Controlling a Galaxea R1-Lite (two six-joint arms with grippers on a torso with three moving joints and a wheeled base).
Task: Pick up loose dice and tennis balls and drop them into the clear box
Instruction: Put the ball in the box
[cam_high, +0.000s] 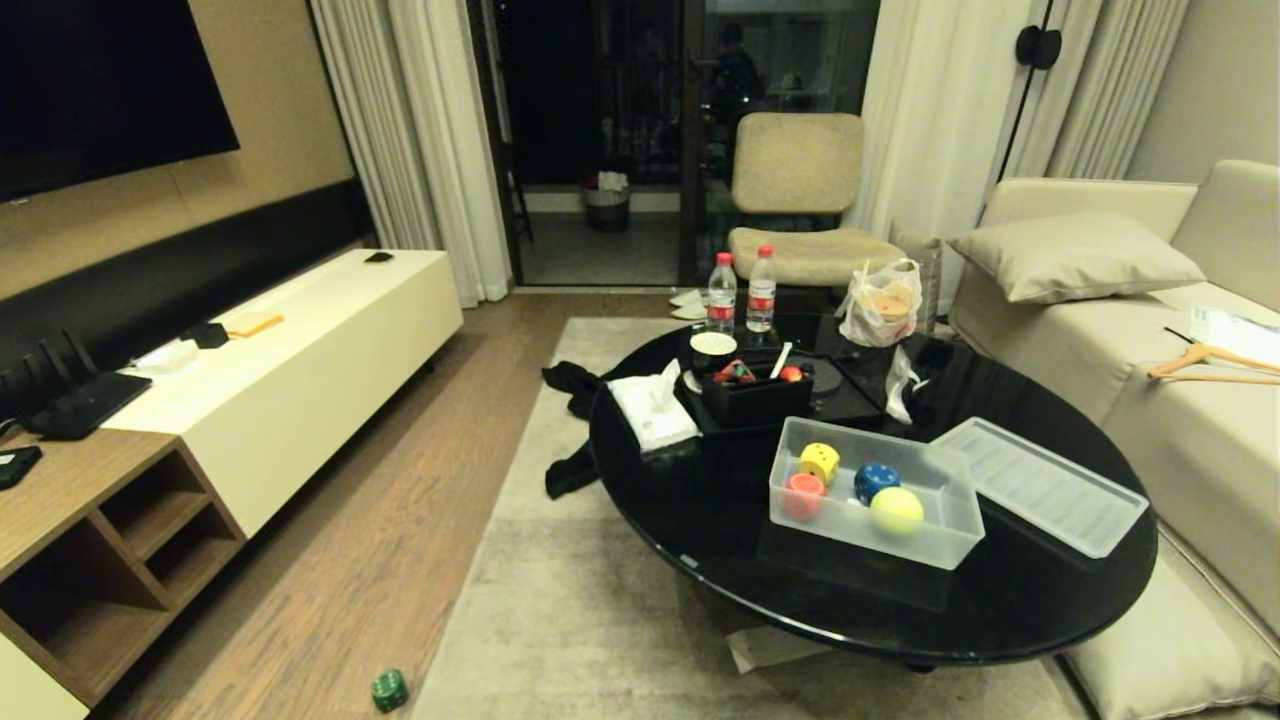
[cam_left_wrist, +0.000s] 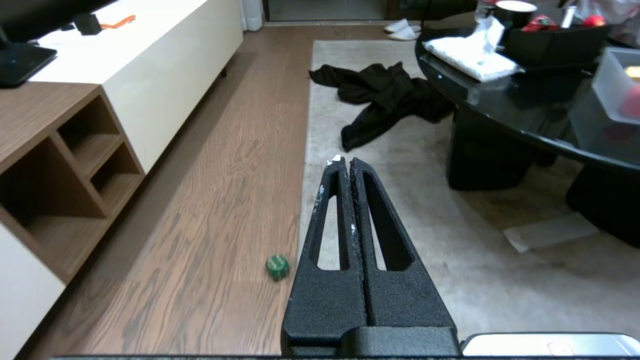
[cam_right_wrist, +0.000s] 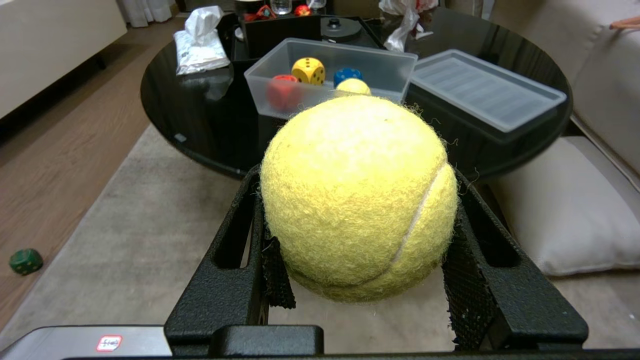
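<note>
On the wooden floor at far left, just off the rug's edge, a green die (cam_high: 389, 689) lies loose, and our left hand (cam_left_wrist: 345, 161) hangs pinched shut and empty above the rug. Our right hand (cam_right_wrist: 357, 240) grips a tennis ball (cam_right_wrist: 357, 197) short of the table's near edge, so we should carry it squarely over the clear box (cam_high: 873, 540) before letting go. The ball hides our right fingertips, and neither arm shows from the head.
</note>
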